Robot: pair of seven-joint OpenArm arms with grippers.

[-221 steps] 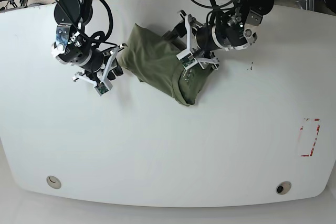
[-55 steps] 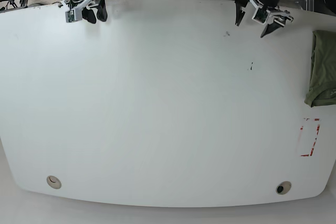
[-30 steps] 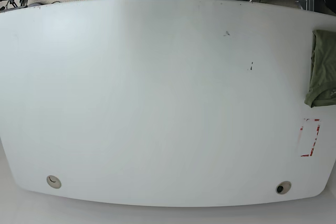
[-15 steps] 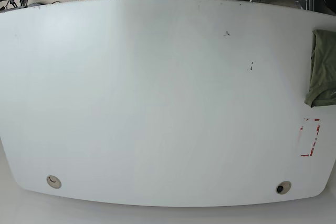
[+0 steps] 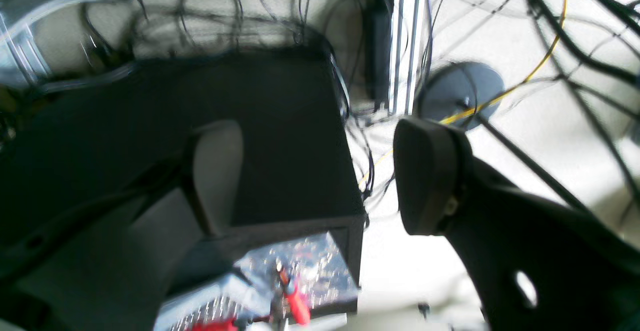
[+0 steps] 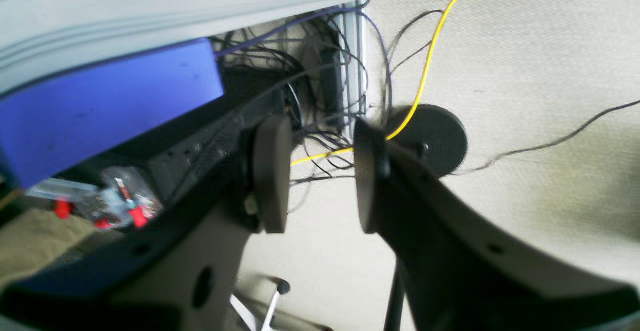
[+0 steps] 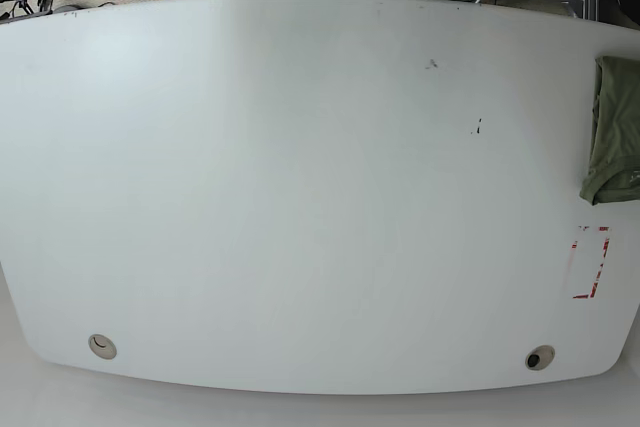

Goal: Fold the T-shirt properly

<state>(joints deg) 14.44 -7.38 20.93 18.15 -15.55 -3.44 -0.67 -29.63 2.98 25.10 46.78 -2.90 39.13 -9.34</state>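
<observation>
- Because both arms are off the worktop (image 7: 300, 197) and barely visible in the base view, the governing relation is that of the T-shirt (image 7: 615, 132) to the two arms: it lies at that view's far right edge, the side on which the left arm works, so the left arm is judged the nearer.
- Worktop: a broad white surface, bare across its middle; a red-marked rectangle (image 7: 590, 262) sits just below the garment.
- T-shirt: an olive-green folded bundle, partly cut off by the frame, its long axis running from the far edge toward the near edge; its lower end shows a turned fold and soft wrinkles. The fold looks complete, though the hidden part cannot be judged.
- Left hand (image 5: 320, 181): seen from its wrist camera with fingers spread wide and nothing between them, aimed at cables and a dark box beyond the worktop.
- Right hand (image 6: 320, 176): fingers parted by a narrow gap, holding nothing, above carpet and a yellow cable (image 6: 430, 56).
</observation>
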